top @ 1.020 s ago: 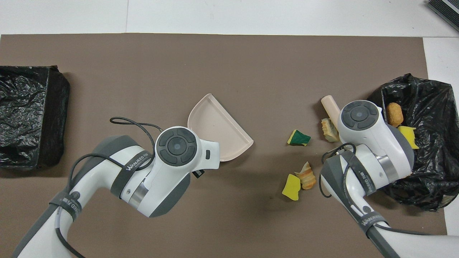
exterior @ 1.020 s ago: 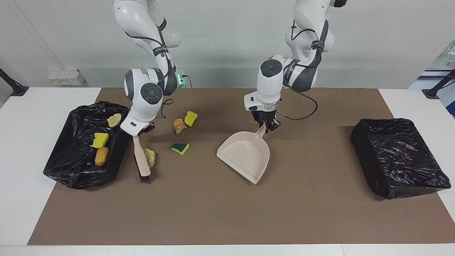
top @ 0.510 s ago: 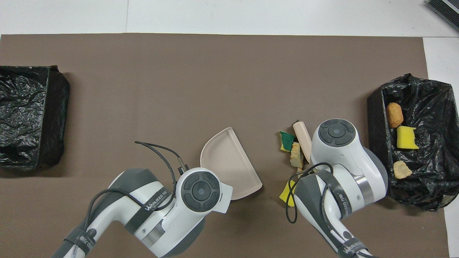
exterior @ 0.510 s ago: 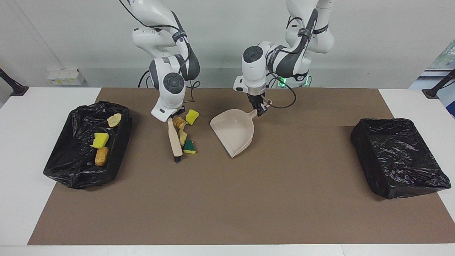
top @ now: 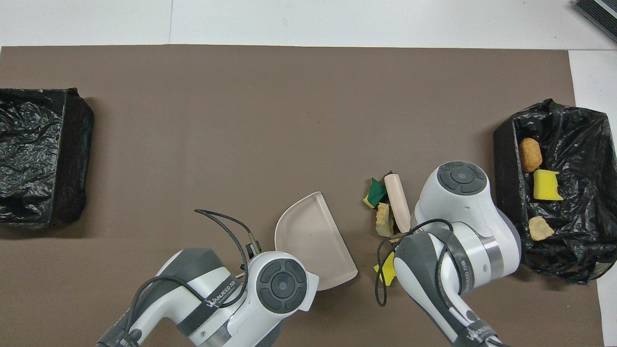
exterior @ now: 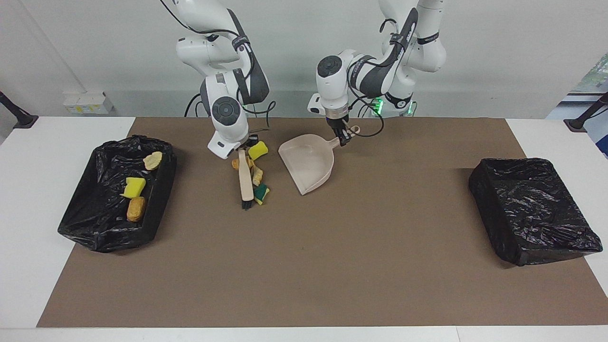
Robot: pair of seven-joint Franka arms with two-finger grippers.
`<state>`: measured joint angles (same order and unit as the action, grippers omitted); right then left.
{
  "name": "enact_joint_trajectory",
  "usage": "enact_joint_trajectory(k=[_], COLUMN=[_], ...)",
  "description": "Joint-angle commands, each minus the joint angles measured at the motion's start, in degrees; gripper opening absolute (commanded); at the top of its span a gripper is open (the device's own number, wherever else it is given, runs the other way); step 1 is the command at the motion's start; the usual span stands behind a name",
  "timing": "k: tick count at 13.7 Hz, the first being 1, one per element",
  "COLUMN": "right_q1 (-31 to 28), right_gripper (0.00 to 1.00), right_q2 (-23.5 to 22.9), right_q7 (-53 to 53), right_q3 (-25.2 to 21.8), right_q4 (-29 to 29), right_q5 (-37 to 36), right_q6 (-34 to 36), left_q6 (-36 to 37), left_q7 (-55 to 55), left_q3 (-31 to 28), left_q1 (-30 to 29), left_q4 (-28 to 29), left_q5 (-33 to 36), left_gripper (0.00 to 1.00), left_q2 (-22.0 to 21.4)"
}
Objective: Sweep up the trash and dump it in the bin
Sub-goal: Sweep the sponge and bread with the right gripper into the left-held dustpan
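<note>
My right gripper (exterior: 243,148) is shut on the handle of the beige brush (exterior: 245,178), whose bristles rest on the brown mat. Several trash scraps lie against the brush: a yellow sponge (exterior: 258,150), a bread chunk (exterior: 235,164), a tan chunk (exterior: 257,175) and a green-backed sponge (exterior: 261,193). Beside them, toward the left arm's end, the beige dustpan (exterior: 308,161) lies tilted with my left gripper (exterior: 343,136) shut on its handle. From overhead I see the brush (top: 397,202), the green-backed sponge (top: 373,193) and the dustpan (top: 313,241), while the wrists hide both grippers.
A black-lined bin (exterior: 104,237) at the right arm's end holds a yellow sponge (exterior: 134,187), a bread piece (exterior: 137,209) and a pale chunk (exterior: 153,160). A second black-lined bin (exterior: 532,204) stands at the left arm's end.
Both arms have pulled back toward the robots. The brush has pushed the scraps sideways into a tight row close to the dustpan, and the dustpan has moved nearer the robots.
</note>
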<state>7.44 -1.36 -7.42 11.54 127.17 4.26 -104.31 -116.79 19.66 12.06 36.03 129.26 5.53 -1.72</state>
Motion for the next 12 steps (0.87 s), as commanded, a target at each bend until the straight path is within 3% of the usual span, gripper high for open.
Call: enact_joint_trajectory(k=[1, 4, 6, 8, 12], right_q1=[2.7, 8.3, 9.9, 10.1, 8.2], right_gripper=[0.00, 0.00, 0.00, 0.00, 0.00], right_q2=[0.8, 0.6, 1.1, 1.1, 4.2], right_q7=[-1.9, -1.1, 6.9, 14.9, 15.3], right_q3=[0.2, 0.2, 0.2, 0.2, -0.5], right_q4=[1.2, 1.3, 1.2, 0.2, -4.2], right_q5=[4.3, 8.5, 11.3, 12.4, 12.3], right_q6=[-2.8, -3.4, -1.2, 3.3, 13.7], left_q6=[1.0, 1.0, 1.0, 1.0, 0.7], left_q7=[0.8, 0.6, 0.9, 0.9, 0.9], left_q3=[-0.9, -0.9, -0.9, -0.9, -1.0], left_q1=[3.0, 4.4, 4.0, 3.8, 2.7], left_q4=[1.8, 2.7, 2.9, 2.9, 2.9], left_q5=[-1.0, -1.0, -1.0, -1.0, -1.0], left_gripper=[0.00, 0.00, 0.00, 0.00, 0.00], left_q2=[-2.3, -2.5, -2.5, -2.4, -2.3])
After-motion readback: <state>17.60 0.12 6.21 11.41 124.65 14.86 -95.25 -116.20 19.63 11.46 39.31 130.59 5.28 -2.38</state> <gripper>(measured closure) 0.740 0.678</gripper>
